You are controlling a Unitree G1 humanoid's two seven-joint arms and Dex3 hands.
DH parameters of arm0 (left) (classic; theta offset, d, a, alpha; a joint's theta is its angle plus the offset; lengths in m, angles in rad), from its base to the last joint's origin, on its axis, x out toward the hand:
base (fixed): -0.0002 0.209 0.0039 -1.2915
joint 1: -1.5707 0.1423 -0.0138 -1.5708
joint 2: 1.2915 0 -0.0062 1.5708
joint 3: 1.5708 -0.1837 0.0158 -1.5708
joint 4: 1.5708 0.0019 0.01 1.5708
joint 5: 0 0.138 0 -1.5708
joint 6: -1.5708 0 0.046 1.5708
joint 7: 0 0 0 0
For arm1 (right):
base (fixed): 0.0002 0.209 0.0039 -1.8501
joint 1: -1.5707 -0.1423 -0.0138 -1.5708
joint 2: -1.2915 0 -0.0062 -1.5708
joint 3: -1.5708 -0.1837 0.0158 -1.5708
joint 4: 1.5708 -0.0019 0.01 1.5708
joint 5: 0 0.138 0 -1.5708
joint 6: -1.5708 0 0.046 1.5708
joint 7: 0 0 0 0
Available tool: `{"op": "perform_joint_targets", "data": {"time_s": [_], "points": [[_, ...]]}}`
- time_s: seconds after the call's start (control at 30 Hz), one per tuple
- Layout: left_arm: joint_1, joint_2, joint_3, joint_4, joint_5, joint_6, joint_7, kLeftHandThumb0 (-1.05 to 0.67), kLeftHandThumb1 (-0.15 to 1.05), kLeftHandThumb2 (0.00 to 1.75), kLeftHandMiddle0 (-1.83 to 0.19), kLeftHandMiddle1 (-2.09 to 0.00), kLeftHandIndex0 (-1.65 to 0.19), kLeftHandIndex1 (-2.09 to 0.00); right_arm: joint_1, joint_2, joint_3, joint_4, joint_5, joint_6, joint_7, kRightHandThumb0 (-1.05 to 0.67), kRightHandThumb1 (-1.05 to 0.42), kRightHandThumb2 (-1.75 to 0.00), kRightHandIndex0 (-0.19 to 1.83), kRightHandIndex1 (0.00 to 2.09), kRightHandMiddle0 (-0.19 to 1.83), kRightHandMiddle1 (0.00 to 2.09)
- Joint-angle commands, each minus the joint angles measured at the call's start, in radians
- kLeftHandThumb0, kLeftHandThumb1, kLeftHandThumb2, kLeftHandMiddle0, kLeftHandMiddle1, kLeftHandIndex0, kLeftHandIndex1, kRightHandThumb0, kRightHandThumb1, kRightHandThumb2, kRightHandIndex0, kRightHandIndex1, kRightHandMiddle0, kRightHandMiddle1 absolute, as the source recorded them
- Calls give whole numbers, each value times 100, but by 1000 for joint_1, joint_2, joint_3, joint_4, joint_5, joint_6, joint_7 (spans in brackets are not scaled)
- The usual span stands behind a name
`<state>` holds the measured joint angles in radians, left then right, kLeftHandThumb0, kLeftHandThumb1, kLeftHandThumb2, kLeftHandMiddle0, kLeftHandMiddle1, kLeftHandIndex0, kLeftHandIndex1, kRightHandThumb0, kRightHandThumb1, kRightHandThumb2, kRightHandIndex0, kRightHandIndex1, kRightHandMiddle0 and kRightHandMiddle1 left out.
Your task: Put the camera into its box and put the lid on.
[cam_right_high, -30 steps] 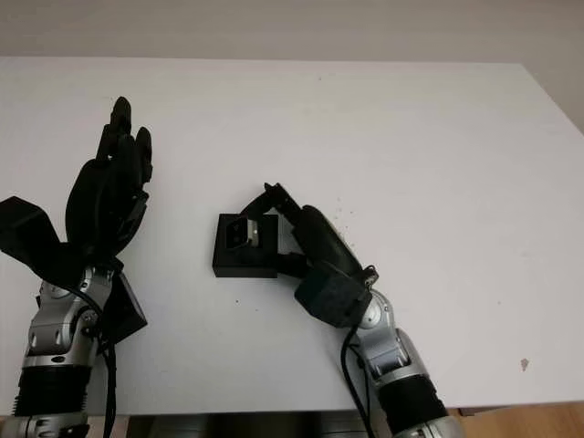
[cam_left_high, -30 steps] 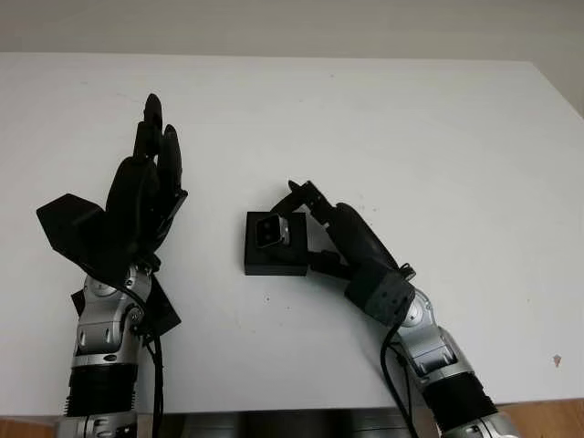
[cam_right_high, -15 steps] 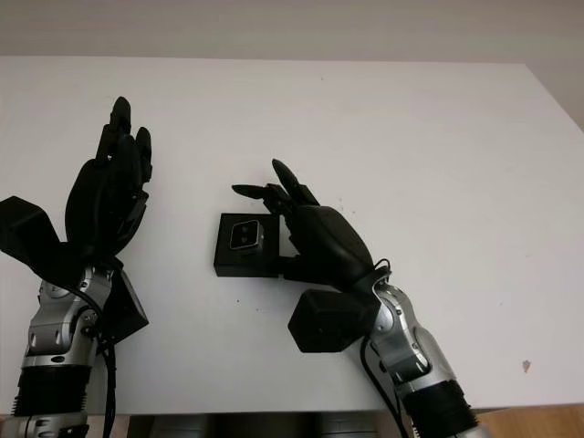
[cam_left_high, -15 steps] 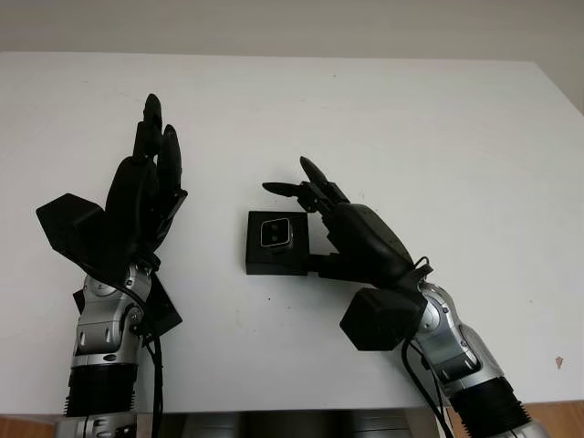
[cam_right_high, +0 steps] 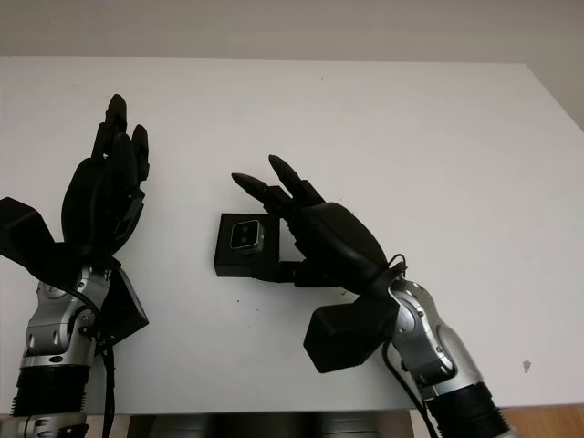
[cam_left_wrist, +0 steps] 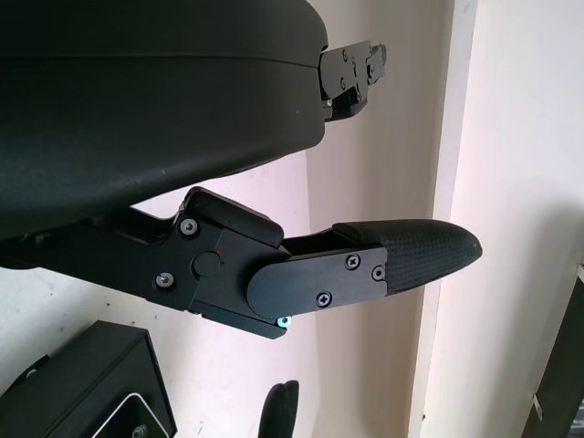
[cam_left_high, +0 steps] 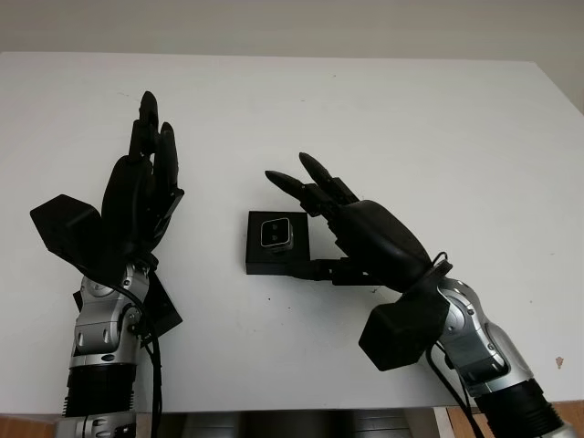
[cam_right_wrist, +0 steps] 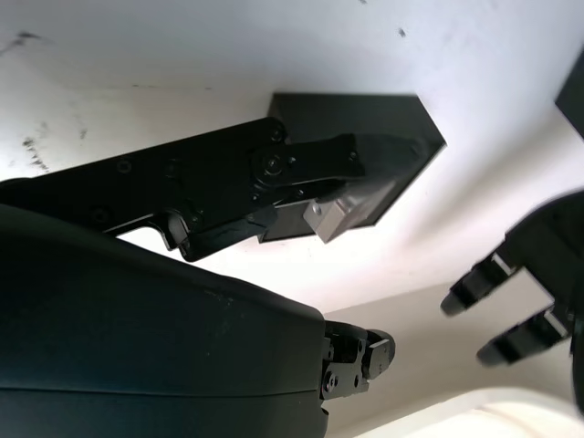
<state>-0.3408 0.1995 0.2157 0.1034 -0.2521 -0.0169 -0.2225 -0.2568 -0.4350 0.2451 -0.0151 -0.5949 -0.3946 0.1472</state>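
A small black box (cam_left_high: pixel 276 254) sits mid-table, and the silver-faced camera (cam_left_high: pixel 275 232) lies flat inside it. My right hand (cam_left_high: pixel 315 205) hovers just right of and above the box, open and holding nothing; its thumb reaches toward the box's right edge. In the right wrist view the box (cam_right_wrist: pixel 365 119) and the camera (cam_right_wrist: pixel 333 219) lie under a finger. My left hand (cam_left_high: pixel 141 192) is raised at the left, open and apart from the box. A flat black piece (cam_left_high: pixel 162 312), possibly the lid, shows beside my left forearm, partly hidden by it.
The white table (cam_left_high: pixel 411 128) stretches wide behind and to the right of the box. Its front edge (cam_left_high: pixel 274 412) runs just past my forearms. The box's corner (cam_left_wrist: pixel 82 383) shows in the left wrist view.
My right hand let go of the camera, uncurled its fingers and rose back from the box. The camera went from tilted to flat in the box. The left hand barely moved.
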Motion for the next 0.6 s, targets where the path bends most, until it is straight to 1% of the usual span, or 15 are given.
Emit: {"op": "perform_joint_targets", "data": {"time_s": [0.0, 0.03, 0.23, 0.57], "points": [[2, 5, -2, -11, 5, -6, 0, -79, 105, 59, 19, 0, 19, 0, 6, -30, 13, -25, -40, -18, 1, -79, -105, -47, -9, 6, -7, 12], [3, 6, -3, -13, 6, -5, 1, -80, 105, 59, 19, 0, 19, 0, 4, -38, 18, -25, -59, -20, 2, -81, -105, -52, -10, 6, -6, 11], [-3, 9, 2, -6, 5, -9, -5, -80, 105, 59, 19, 0, 19, 0, -19, -80, 61, 0, -186, -23, 10, -87, -105, -64, -13, 4, -5, 8], [1, 11, 1, -14, 4, -1, -6, -79, 105, 60, 19, 0, 19, 0, -37, -98, 93, 55, -229, -27, 13, -92, -105, -64, -16, 4, -3, 7]]}}
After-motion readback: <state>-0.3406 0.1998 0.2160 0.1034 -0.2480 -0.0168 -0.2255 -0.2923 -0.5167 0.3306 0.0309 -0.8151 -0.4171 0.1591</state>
